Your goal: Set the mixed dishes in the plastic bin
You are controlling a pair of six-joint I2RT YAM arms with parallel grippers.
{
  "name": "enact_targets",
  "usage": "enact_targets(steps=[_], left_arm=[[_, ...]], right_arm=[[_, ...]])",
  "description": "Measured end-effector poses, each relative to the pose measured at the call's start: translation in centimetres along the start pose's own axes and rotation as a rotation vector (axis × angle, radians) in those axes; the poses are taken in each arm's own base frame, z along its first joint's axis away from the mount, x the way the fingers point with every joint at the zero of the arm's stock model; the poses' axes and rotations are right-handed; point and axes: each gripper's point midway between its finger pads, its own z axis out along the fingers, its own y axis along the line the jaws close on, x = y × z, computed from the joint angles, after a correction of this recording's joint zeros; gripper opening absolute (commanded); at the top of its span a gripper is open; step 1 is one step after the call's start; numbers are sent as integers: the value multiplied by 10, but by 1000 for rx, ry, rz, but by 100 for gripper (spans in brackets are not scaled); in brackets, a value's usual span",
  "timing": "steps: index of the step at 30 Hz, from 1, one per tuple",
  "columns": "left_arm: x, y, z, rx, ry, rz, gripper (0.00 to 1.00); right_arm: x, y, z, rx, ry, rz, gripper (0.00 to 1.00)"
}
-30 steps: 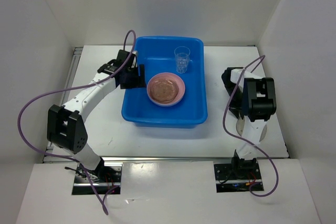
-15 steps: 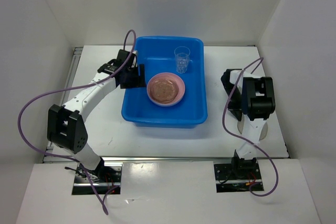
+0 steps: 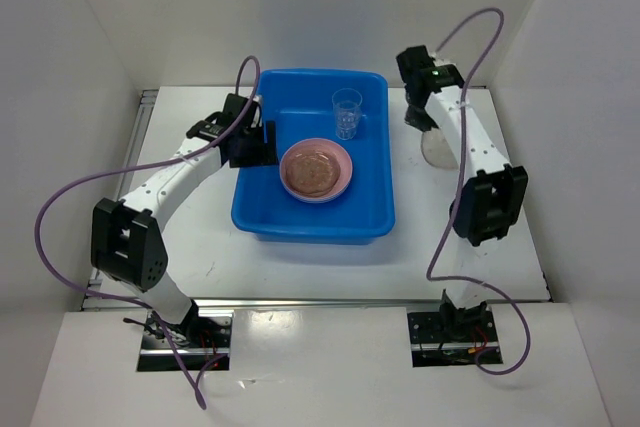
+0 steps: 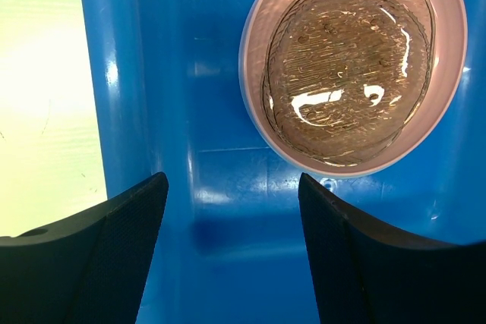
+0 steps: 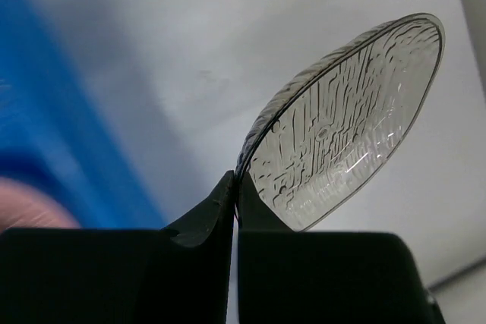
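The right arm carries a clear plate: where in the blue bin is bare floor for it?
Bare floor: the strip between the pink plate and the near wall of the bin, and the far left corner, between the left gripper and the cup. Crowded: the middle, taken by the pink plate, and the cup's corner.

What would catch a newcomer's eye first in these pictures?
The bright blue plastic bin at the centre, holding a pink plate with a clear dish in it and a clear cup. Then the right gripper, shut on the edge of a clear patterned plate held tilted beside the bin's far right corner, while the left gripper hangs open over the bin's left side.
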Motion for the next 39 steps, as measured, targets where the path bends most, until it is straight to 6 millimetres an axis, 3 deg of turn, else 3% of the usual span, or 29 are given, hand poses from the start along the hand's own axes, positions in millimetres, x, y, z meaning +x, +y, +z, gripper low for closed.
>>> enact_targets(steps=[2,4,9,12,17,26,30,35,39], left_arm=[[-1,0,-1,1,-4,1,77],[-2,0,-2,1,-13,1,77],[-3,3,-4,-10,-31,2,77],[-6,6,-5,-29,-47,1,77],[-9,8,-11,-41,-71,-6,77],[1,15,-25,-45,-91,-17,81],[-3,18,-42,-52,-126,-38,81],[-23,13,-71,-38,-205,-45,81],[-36,9,-83,-23,-247,-49,81]], right_arm=[[-16,31,-45,-113,-103,-17,1],[-13,62,-92,-244,-178,-67,1],[34,131,-188,-570,-246,-230,1],[66,163,-214,-707,-230,-311,1],[107,190,-210,-806,-141,-391,1],[128,233,-212,-976,-79,-408,1],[141,254,-193,-979,-39,-424,1],[163,268,-153,-901,22,-452,1],[165,272,-135,-846,22,-449,1]])
